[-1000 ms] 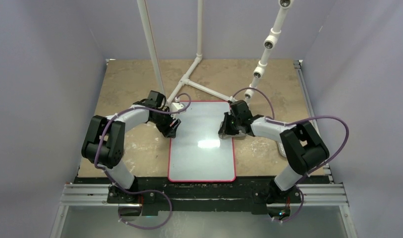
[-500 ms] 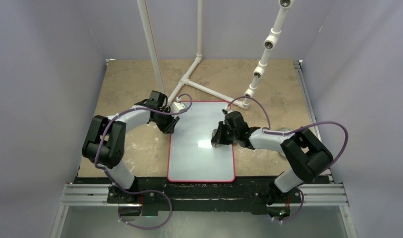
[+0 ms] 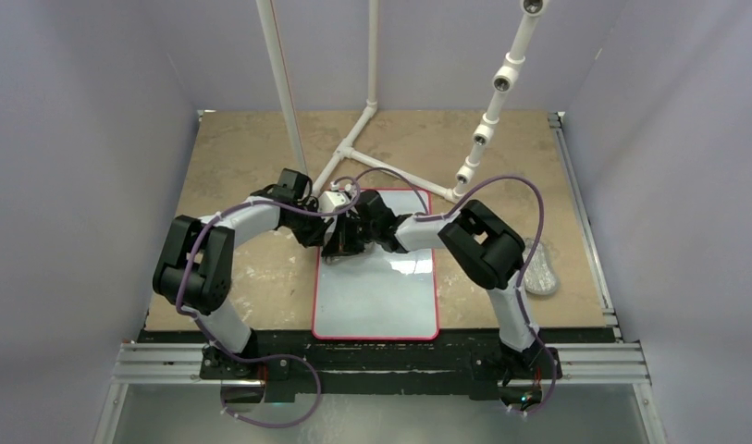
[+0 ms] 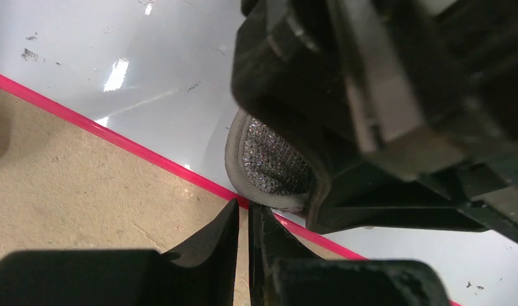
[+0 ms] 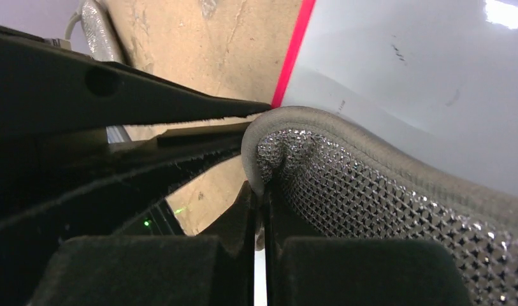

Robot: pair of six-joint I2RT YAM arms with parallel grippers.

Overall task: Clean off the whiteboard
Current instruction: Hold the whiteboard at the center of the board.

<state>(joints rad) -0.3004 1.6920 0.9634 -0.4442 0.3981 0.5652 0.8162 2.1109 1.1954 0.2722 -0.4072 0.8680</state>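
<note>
**A:** Whiteboard first: where does it lie?

**B:** Flat at the middle of the tabletop's near edge. The wiping is at the board's left edge.

**A:** What are the tools doing?

**B:** The right gripper is clamped on the grey pad, which sits just inside the red border. The left gripper has its jaws nearly together with nothing between them, and its tips are at the board's left edge.

**A:** Any advice?

**B:** I'd press the pad flat and sweep in overlapping strokes toward the near edge. Faint specks need catching, and the left fingers are close enough to bump.
</note>
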